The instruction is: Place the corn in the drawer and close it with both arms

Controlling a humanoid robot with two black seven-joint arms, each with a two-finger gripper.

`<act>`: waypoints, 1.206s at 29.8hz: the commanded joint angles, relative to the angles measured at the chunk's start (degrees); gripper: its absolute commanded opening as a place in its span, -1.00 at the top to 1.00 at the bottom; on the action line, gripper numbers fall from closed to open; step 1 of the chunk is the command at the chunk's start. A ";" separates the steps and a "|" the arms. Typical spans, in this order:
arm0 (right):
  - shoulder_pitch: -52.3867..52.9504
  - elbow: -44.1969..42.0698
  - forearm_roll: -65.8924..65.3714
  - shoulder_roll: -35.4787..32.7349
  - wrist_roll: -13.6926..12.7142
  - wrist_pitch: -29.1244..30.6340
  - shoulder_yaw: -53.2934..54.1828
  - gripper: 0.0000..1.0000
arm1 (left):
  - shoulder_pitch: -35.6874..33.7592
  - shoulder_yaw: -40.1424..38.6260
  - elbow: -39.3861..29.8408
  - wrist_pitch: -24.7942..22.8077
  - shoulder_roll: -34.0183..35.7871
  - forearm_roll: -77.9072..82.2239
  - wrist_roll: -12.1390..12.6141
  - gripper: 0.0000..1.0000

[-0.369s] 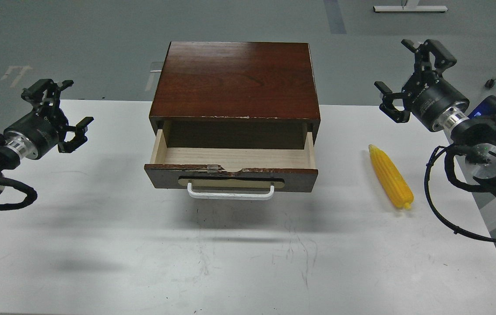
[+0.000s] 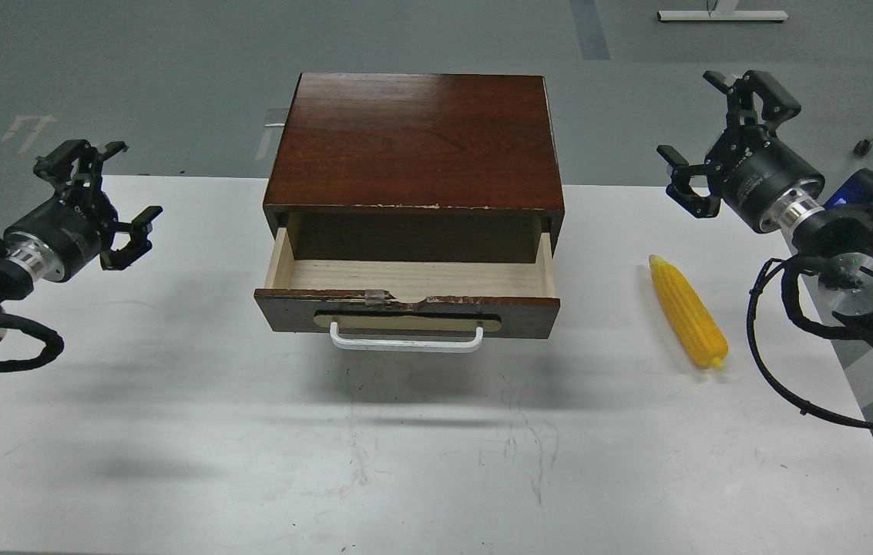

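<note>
White table in front, corn lying on it right of the pulled-out drawer, right gripper spread wide above and beyond the corn, apart from it, left gripper also spread, well left of drawer.

No readable text anywhere (gripper lettering blurred).
</note>
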 commanded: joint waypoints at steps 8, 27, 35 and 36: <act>-0.27 -0.59 -0.14 -0.40 0.00 0.80 -0.12 -1.00 | -0.52 -0.30 0.06 0.00 0.36 -0.18 -0.32 -0.96; -0.71 0.38 -0.05 -4.27 0.43 0.89 -0.55 -1.00 | -0.08 -0.30 -0.03 0.00 0.27 -0.36 -0.23 -0.96; -0.71 0.64 -0.05 -4.79 0.61 0.89 -0.91 -1.00 | -0.17 -0.21 -0.03 0.00 0.36 -0.36 -0.23 -0.96; -0.63 0.73 -0.05 -4.88 0.61 0.89 -0.99 -1.00 | -0.17 -0.21 -0.03 0.00 0.36 -0.36 -0.23 -0.96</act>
